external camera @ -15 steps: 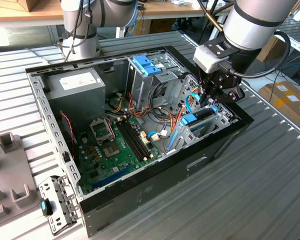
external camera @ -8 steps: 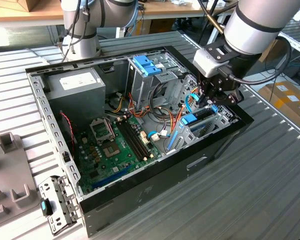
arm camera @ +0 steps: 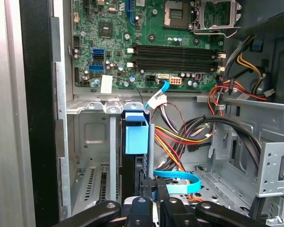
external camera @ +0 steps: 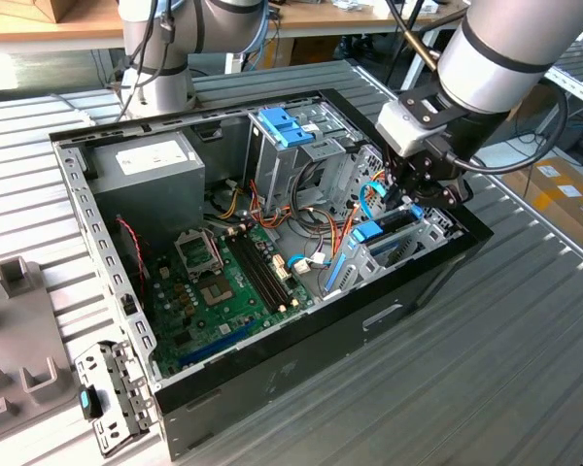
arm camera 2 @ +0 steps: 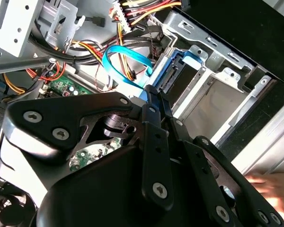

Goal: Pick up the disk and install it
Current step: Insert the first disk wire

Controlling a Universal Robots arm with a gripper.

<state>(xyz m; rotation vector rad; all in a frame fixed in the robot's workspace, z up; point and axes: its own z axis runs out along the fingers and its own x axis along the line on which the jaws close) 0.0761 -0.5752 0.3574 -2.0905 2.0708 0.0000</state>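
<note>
- Reaching into the drive cage [arm camera 2: 229, 75], the claw [arm camera 2: 151, 93] is drawn nearly closed, seemingly pinching the disk [arm camera 2: 176, 64] by its light-blue carrier.
- The disk is held on edge in a cage slot (so pick-up is judged done).
- Full seating cannot be confirmed inside the computer case [external camera: 272, 364].

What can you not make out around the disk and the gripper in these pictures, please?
- Disk: first wrist view, its metal body is sunk in the drive bay.
- Motherboard: second wrist view, mostly covered by the gripper.
- Pale blur: second wrist view, cut off by the edge, unidentifiable.
</note>
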